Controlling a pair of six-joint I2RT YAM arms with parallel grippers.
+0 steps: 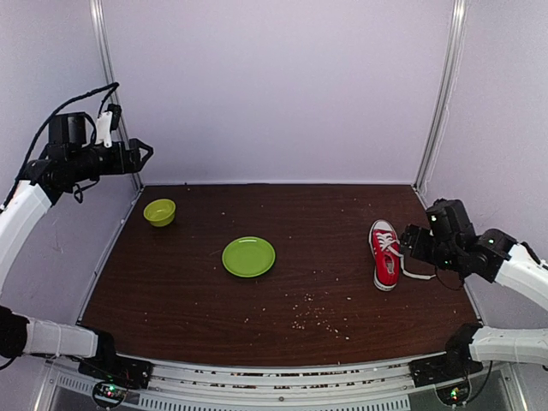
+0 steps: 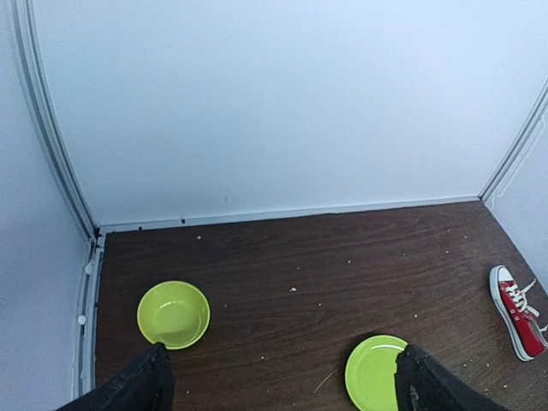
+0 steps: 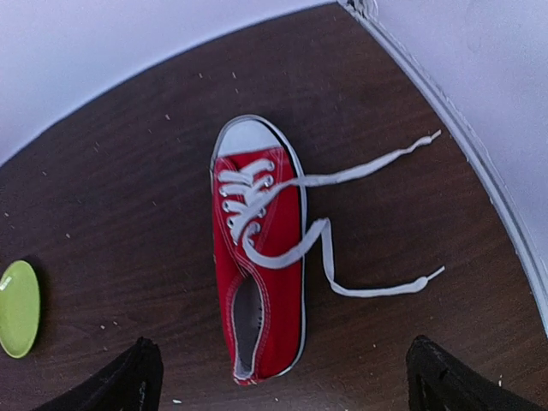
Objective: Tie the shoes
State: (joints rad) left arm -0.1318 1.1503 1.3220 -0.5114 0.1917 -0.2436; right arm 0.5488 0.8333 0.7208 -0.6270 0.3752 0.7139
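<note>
A small red sneaker (image 1: 385,255) with a white toe cap lies on the right side of the dark wooden table (image 1: 325,282), toe toward the back wall. Its white laces (image 3: 342,178) are untied. Both ends trail loose over the table to the shoe's right. My right gripper (image 3: 282,355) hovers open just above and behind the heel of the sneaker (image 3: 261,265), with nothing between its fingers. My left gripper (image 1: 144,152) is raised high at the far left, open and empty. From the left wrist view the sneaker (image 2: 518,318) shows far off to the right.
A green bowl (image 1: 159,211) sits at the back left. A flat green plate (image 1: 248,256) lies near the table's middle. Crumbs are scattered over the front of the table (image 1: 312,321). White walls with metal corner posts (image 1: 437,94) close in the back and sides.
</note>
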